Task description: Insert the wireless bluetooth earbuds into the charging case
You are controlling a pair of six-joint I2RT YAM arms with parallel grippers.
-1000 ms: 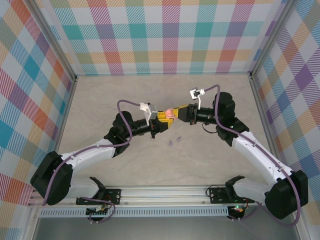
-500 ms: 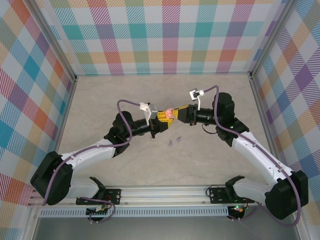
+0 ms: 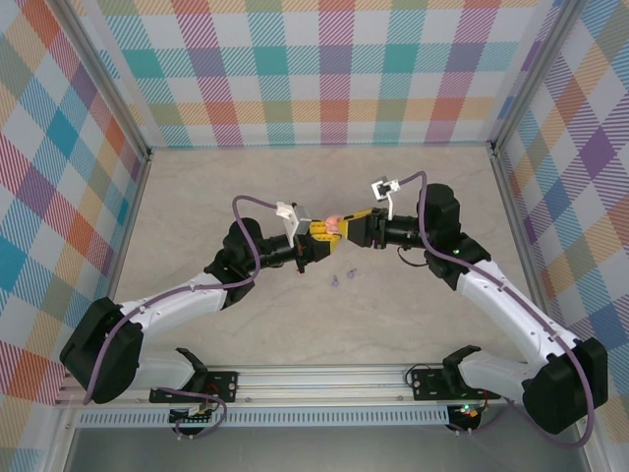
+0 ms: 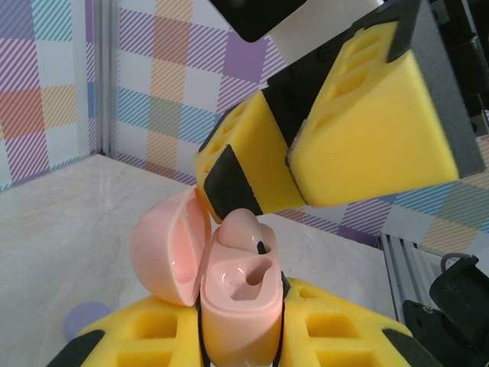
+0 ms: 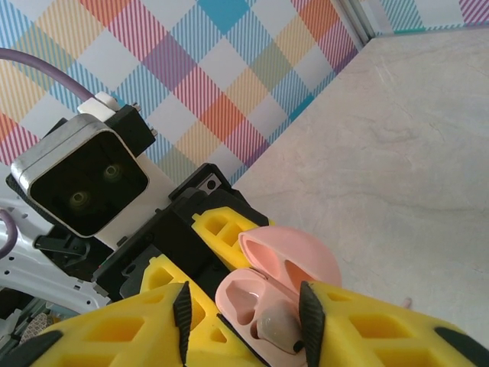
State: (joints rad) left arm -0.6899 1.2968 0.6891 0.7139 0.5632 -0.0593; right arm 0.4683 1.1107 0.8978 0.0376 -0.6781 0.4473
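Right gripper (image 5: pixel 252 325) releases pink earbud (image 5: pixel 276 327) in open case (image 4: pixel 233 294).

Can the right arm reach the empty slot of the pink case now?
Probably yes: the right gripper is letting go of an earbud in the open pink case, its lid swung aside.

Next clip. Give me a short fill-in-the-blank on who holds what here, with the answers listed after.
1. The pink charging case is held by the ___ hand.
2. The case's lid is ___.
3. The right hand releases a pale pink earbud in the case's ___ socket.
4. In the top view, two small lilac pieces lie on the ___.

Answers: left; open; near; table
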